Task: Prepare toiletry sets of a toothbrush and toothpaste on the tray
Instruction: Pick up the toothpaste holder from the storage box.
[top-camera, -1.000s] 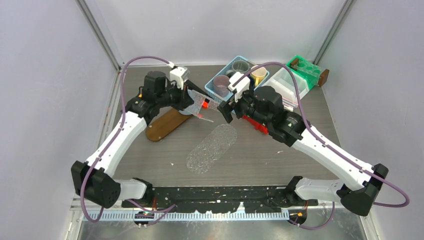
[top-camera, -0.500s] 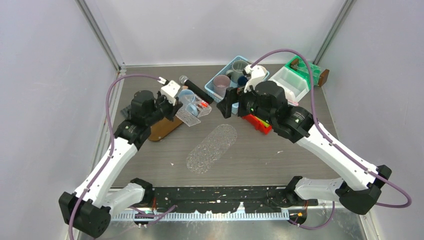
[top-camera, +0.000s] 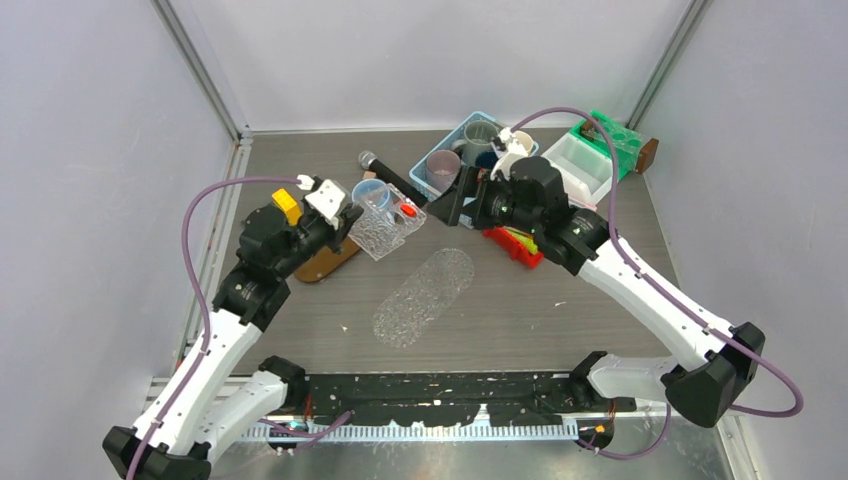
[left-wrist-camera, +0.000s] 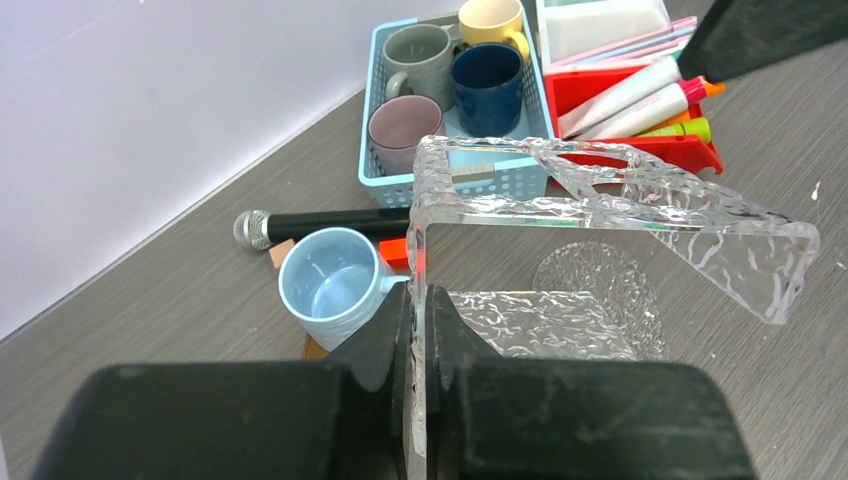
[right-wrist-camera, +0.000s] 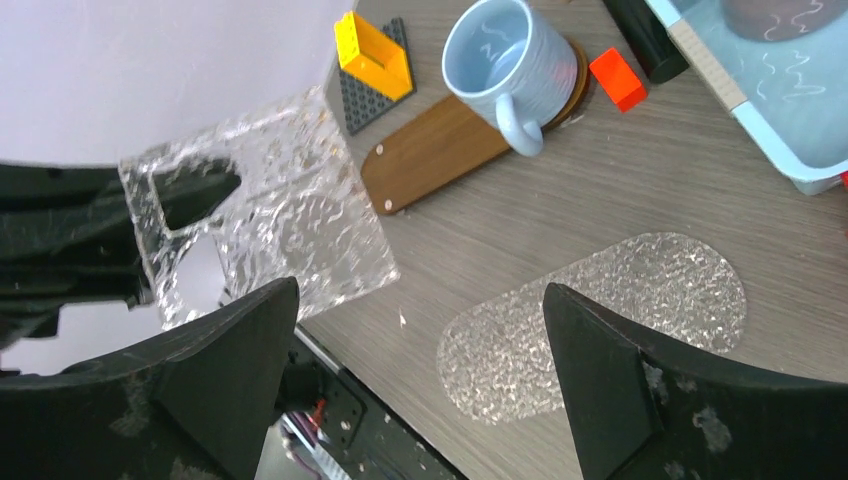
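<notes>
My left gripper (left-wrist-camera: 421, 330) is shut on the edge of a clear textured acrylic holder (left-wrist-camera: 600, 200) with cut-outs, held above the table (top-camera: 385, 228). The clear oval tray (top-camera: 425, 297) lies flat at the table's middle, with nothing on it. Toothpaste tubes (left-wrist-camera: 640, 95) and slim toothbrushes (left-wrist-camera: 625, 48) lie in a red bin (top-camera: 513, 243) beside the basket. My right gripper (right-wrist-camera: 420, 293) stands wide open with nothing between its fingers. It hovers over the table right of the holder (right-wrist-camera: 260, 200), with the tray (right-wrist-camera: 600, 320) below it.
A blue basket (top-camera: 470, 150) of mugs stands at the back. A black microphone (top-camera: 385, 175), a light blue mug (top-camera: 368, 190) and a brown wooden board (top-camera: 325, 262) sit near the left gripper (top-camera: 345, 225). A green box (top-camera: 610, 135) and a white container (top-camera: 580, 160) are at the back right.
The right gripper has opened a little wider and stayed about where it was. The left arm has lifted the holder a little and moved it slightly left.
</notes>
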